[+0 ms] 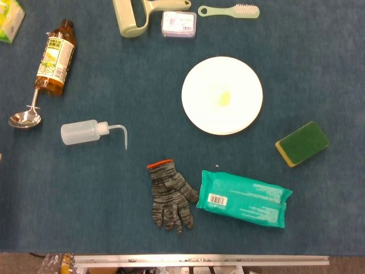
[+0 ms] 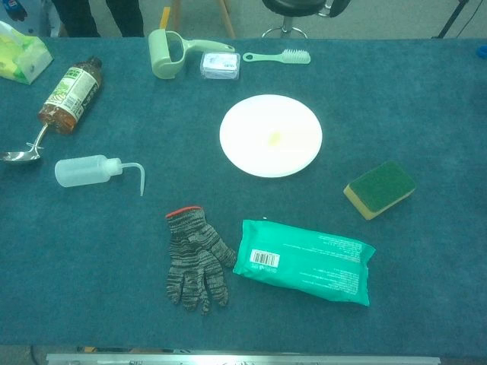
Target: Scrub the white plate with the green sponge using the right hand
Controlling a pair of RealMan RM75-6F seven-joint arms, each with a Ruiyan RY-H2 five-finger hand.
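A round white plate [image 1: 222, 95] [image 2: 271, 135] lies flat on the blue table cloth, with a small yellowish smear at its centre. To its lower right lies the green sponge [image 1: 302, 143] [image 2: 380, 188], green face up over a yellow base, apart from the plate. Only a fingertip shows at the left edge of the head view, and neither hand shows in the chest view.
Around the plate: a green wipes pack [image 1: 244, 198], a grey knit glove [image 1: 169, 196], a clear squeeze bottle [image 1: 85, 132], an oil bottle [image 1: 56, 57], a spoon [image 1: 25, 117], a lint roller [image 1: 132, 16], a small box [image 1: 179, 24] and a brush [image 1: 229, 11]. A metal rail [image 1: 199, 260] edges the table.
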